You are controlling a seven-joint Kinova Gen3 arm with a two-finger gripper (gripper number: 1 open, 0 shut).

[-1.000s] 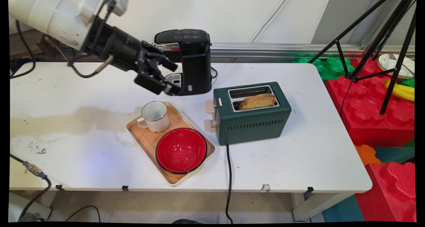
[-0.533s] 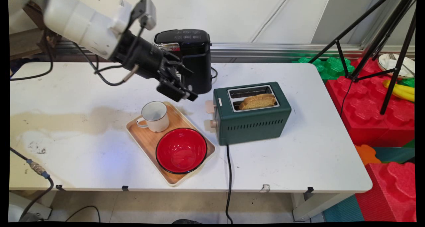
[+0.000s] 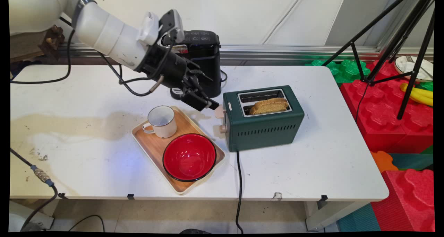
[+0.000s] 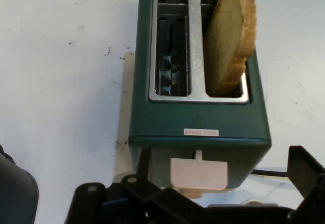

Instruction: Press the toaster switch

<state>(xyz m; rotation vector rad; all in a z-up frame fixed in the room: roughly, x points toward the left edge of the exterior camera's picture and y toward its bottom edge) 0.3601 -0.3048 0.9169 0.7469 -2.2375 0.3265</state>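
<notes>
My black gripper (image 3: pixel 207 104) hangs open just left of the green toaster (image 3: pixel 263 126), its tips close to the beige lever (image 3: pixel 219 111) on the toaster's left end. In the hand view the lever (image 4: pixel 198 174) sits right in front of the gripper (image 4: pixel 200 206), between the spread fingers (image 4: pixel 304 170), with no clear contact. A slice of toast (image 3: pixel 269 106) stands up out of the toaster's nearer slot; the other slot (image 4: pixel 171 64) is empty. Nothing is held.
A wooden tray (image 3: pixel 150 144) left of the toaster carries a white enamel mug (image 3: pixel 162 121) and a red bowl (image 3: pixel 189 157). A black coffee machine (image 3: pixel 203 62) stands behind the gripper. The toaster's cord (image 3: pixel 239 188) runs off the near table edge. A tripod (image 3: pixel 388 46) stands at the right.
The arm has swung right and down, from in front of the coffee machine to the toaster's left end. The gripper's tips now sit by the lever.
</notes>
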